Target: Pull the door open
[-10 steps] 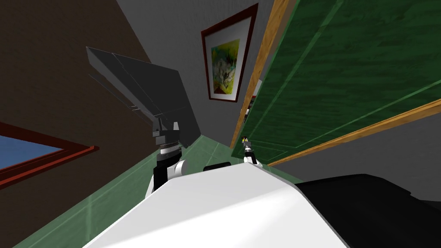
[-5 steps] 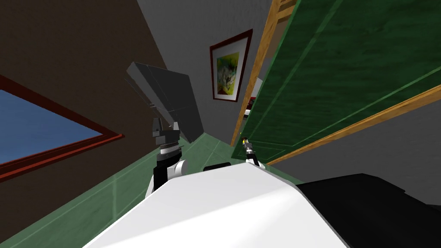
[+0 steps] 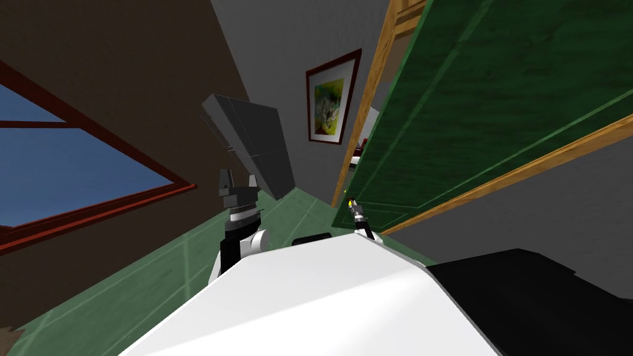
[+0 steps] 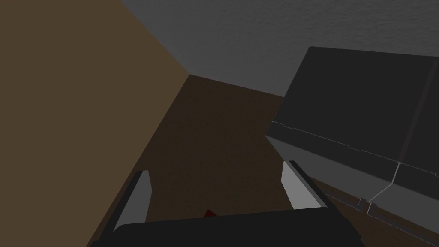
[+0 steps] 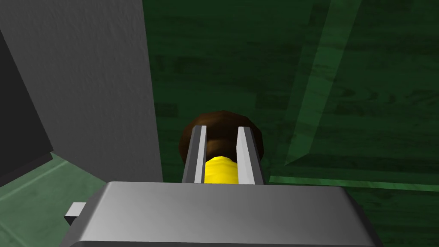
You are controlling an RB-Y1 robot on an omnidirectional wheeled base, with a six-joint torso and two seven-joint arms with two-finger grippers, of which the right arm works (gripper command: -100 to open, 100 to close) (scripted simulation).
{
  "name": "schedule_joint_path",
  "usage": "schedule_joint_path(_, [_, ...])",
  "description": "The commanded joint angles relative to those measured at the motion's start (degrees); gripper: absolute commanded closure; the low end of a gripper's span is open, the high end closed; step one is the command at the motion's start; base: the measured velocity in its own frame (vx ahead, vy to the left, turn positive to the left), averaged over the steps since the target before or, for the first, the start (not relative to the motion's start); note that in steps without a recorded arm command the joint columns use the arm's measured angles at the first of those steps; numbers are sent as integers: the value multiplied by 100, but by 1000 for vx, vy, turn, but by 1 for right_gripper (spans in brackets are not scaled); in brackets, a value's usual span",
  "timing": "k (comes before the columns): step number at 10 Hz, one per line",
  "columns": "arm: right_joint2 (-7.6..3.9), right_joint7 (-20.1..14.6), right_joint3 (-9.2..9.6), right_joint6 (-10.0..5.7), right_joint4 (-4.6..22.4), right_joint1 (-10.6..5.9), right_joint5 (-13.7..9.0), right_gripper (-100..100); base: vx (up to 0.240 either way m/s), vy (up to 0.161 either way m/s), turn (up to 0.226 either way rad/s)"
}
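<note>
Right gripper (image 5: 222,128) is clenched on the yellow-and-brown door handle (image 5: 223,118), about 1 o'clock off my chest. Left gripper (image 4: 217,168) sits at 11, fingers spread, empty. Green door (image 3: 494,93) looks ajar, so mid-pull I reckon. Next it needs dragging back along the hinge arc.

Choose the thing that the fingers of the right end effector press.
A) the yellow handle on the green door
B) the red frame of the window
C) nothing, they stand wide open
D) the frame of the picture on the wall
A: in the right wrist view, the right end effector has both fingers against the sides of the yellow handle, which stands out from the green door.
</note>
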Motion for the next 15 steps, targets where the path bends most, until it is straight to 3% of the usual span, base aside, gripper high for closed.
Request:
schedule_joint_path(1, [-46, -131, 141, -35, 42, 121, 61, 100, -233, -37, 170])
schedule_joint_path(4, [-88, -197, 201, -77, 51, 166, 91, 100, -155, -14, 40])
schedule_joint_path(8, [-253, -457, 435, -240, 87, 346, 209, 100, -132, -24, 92])
schedule_joint_path(10, [-253, -457, 435, -240, 87, 346, 209, 100, -107, -12, 27])
schedule_joint_path(11, [-316, -555, 524, -302, 100, 415, 254, 100, -138, -25, 66])
schedule_joint_path(12, [-343, -505, 418, -366, 43, 289, 221, 100, -86, -11, 19])
schedule_joint_path(15, [-478, -720, 593, -578, 130, 416, 322, 100, -197, -47, 148])
